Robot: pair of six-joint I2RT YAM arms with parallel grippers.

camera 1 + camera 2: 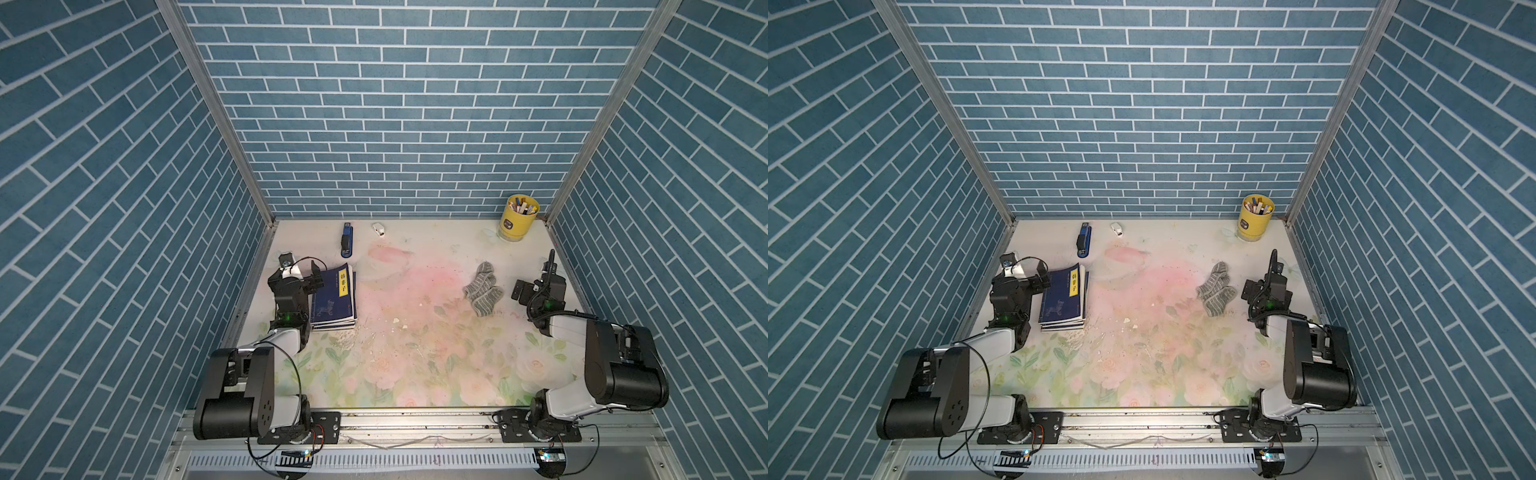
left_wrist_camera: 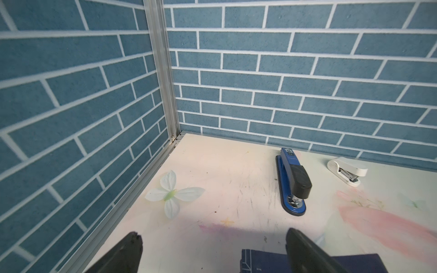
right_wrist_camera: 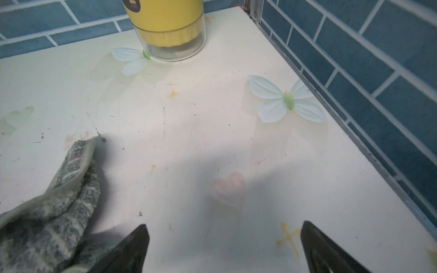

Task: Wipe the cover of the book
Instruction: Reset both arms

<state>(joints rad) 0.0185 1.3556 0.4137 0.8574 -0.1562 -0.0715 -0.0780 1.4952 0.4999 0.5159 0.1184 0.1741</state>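
A dark blue book [image 1: 334,299] [image 1: 1063,297] with a yellow title label lies on top of a small stack at the table's left side. Its far corner shows in the left wrist view [image 2: 260,261]. My left gripper [image 1: 301,268] [image 2: 212,232] hovers open over the book's far left corner with nothing between its fingers. At the right side of the table lies a crumpled grey striped cloth [image 1: 483,293] [image 3: 47,212]. Just right of that cloth, my right gripper [image 1: 536,274] [image 3: 224,224] stands open and empty above bare table.
A blue and black stapler [image 1: 346,240] [image 2: 293,182] and a small white stapler [image 1: 378,229] [image 2: 347,170] lie near the back wall. A yellow pen cup [image 1: 518,218] [image 3: 168,26] stands in the back right corner. Crumbs [image 1: 395,321] are scattered mid-table. Brick-pattern walls enclose three sides.
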